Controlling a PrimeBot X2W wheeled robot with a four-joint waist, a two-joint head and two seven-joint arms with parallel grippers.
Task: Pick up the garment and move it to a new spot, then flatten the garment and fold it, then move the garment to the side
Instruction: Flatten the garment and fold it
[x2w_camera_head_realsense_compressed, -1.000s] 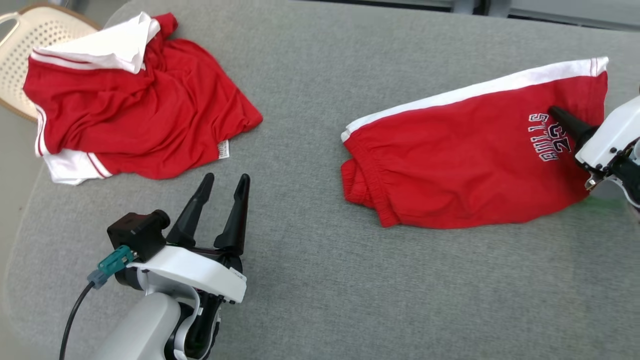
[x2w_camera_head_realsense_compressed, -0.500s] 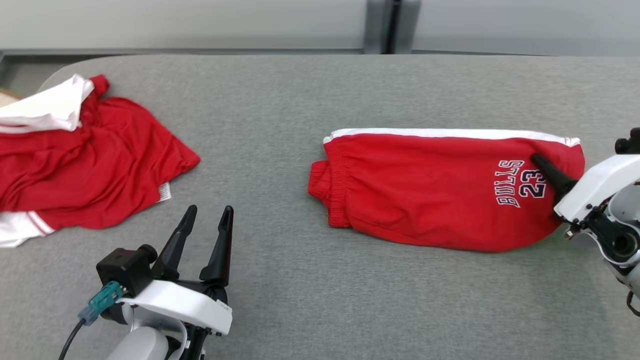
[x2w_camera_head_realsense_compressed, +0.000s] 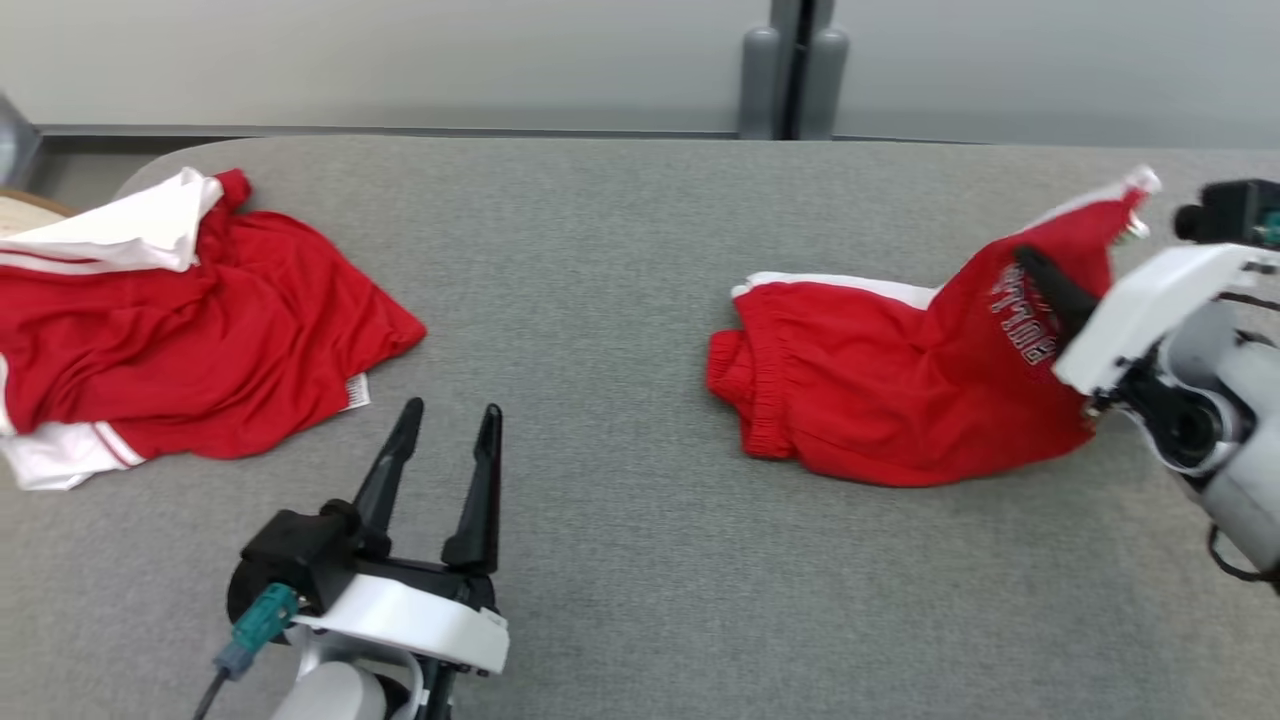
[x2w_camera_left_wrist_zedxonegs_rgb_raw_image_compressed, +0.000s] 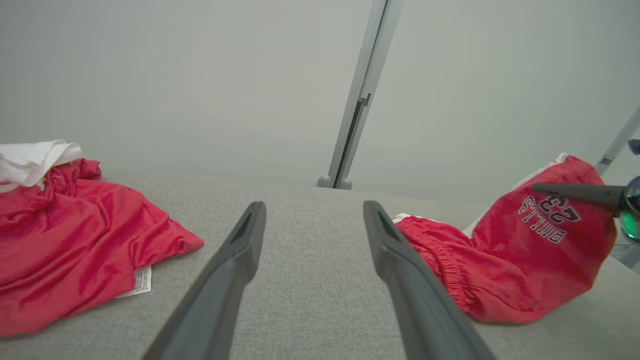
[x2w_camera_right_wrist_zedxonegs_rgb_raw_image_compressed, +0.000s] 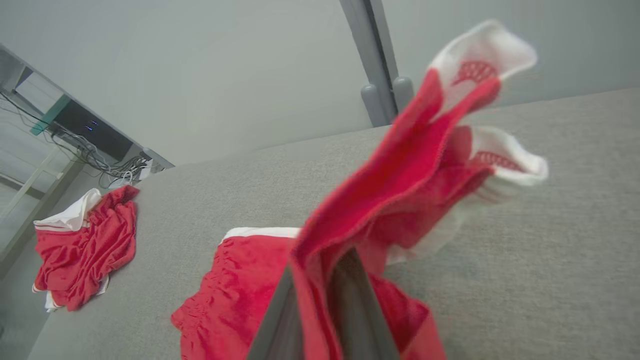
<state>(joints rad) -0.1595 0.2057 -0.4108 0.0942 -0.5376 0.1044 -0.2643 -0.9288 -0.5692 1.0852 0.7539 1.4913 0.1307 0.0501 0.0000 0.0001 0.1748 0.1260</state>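
Head view: right fingers (x2w_camera_head_realsense_compressed: 1050, 287) clamp shorts (x2w_camera_head_realsense_compressed: 880, 400), one end now lifted; left fingers (x2w_camera_head_realsense_compressed: 482, 480) spread.

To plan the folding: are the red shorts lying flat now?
Partly lifted: the shorts hang from the shut right gripper at the printed end; waistband rests on the table.

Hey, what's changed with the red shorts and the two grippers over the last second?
The right gripper, still shut on the red shorts, has lifted their printed leg end off the table; the waistband end still lies down. The left gripper stayed open and idle, and the red shirt has not moved.
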